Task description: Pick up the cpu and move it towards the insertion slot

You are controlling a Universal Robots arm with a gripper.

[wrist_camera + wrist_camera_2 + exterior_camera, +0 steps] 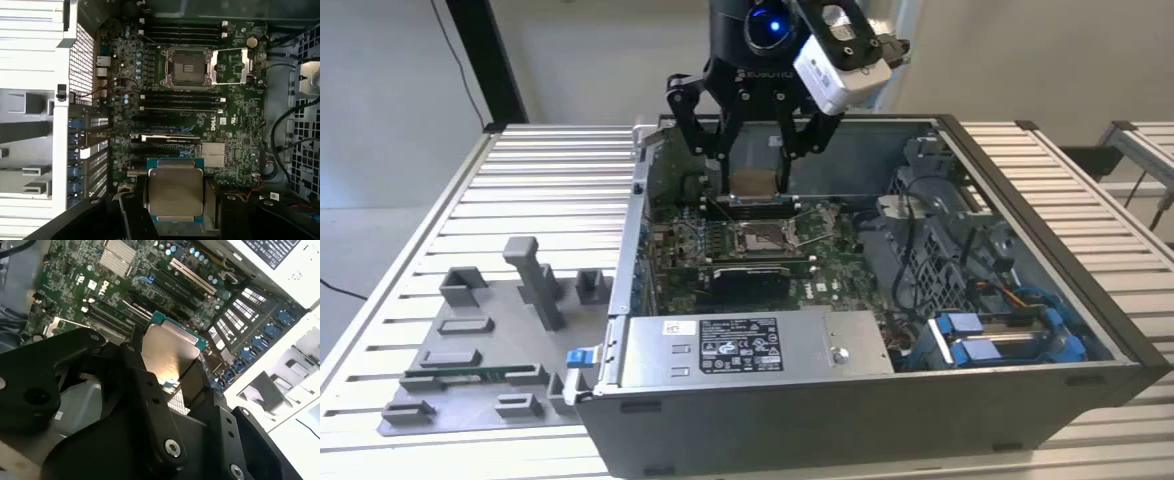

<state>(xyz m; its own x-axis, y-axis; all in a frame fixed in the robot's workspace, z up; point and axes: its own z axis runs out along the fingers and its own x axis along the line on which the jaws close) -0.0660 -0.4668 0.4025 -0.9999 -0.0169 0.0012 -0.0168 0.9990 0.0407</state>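
ribbed metal table carries an open case with the green board inside. grey tray lies at the exterior view's left. gripper hangs over the case's far side, fingers clamped on the cpu, held clear of the board. slot sits open, frame swung aside, near but apart. judgement: keep the chip level and square to the slot, clear of the lever.

cpu: silvery top, teal edge | end effector: black
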